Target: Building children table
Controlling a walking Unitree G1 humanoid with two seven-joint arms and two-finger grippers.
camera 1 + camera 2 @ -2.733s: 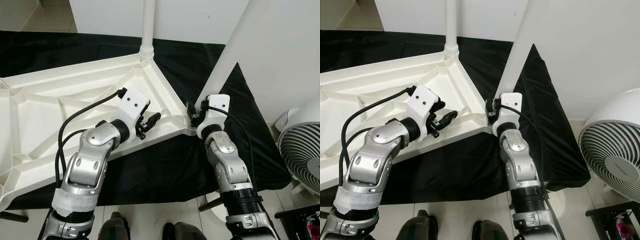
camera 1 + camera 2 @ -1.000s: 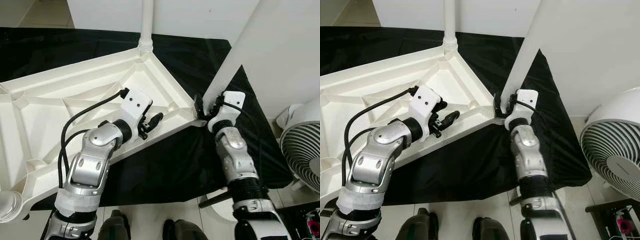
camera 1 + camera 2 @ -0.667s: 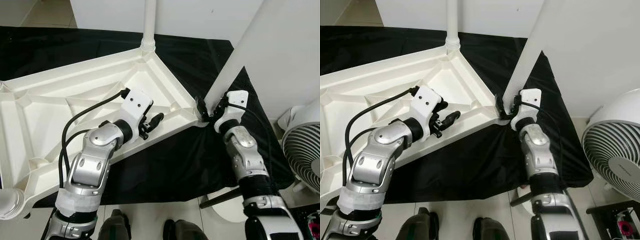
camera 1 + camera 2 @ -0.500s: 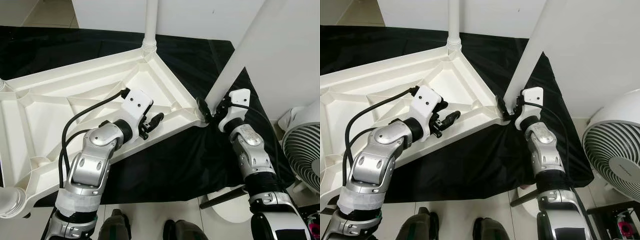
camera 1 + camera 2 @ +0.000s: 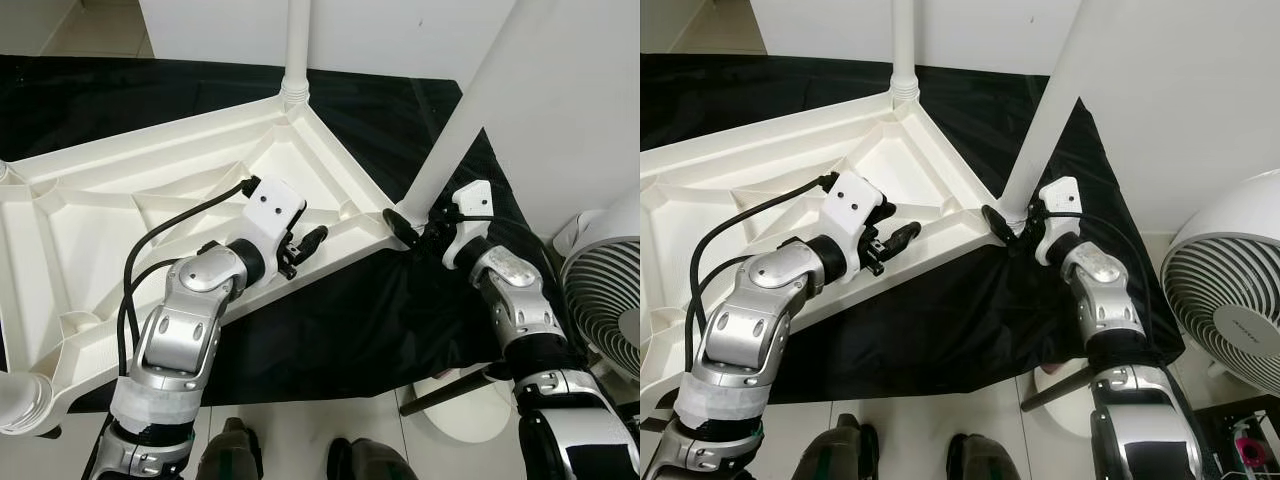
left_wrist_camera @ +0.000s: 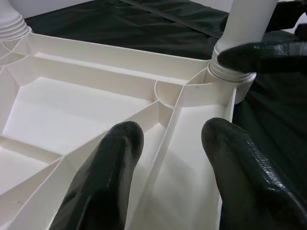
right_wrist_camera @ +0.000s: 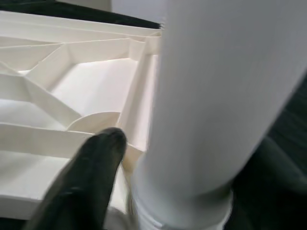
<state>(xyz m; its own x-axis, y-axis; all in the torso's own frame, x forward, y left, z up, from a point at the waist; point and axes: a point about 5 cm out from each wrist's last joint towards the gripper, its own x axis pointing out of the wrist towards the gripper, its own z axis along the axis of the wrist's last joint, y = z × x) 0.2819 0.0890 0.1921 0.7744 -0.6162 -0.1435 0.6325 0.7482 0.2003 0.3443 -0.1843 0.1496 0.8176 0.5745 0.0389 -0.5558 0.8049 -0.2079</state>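
Upturned tabletop (image 5: 90,230) is laid on a cloth (image 5: 360,330); two legs (image 5: 297,50) (image 5: 462,120) are stood in its right-hand corners; a fan (image 5: 605,300) is placed farther right.

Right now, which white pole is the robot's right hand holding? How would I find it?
Find the big white upside-down tabletop lying on the black cloth. Go to its corner nearest the round fan, where the right gripper clasps the base of a table leg. This leg leans and has black fingers round it; the other leg, at the far corner, stands straight and alone.

table leg (image 5: 470,100) top cropped, tabletop (image 5: 60,240) left cropped
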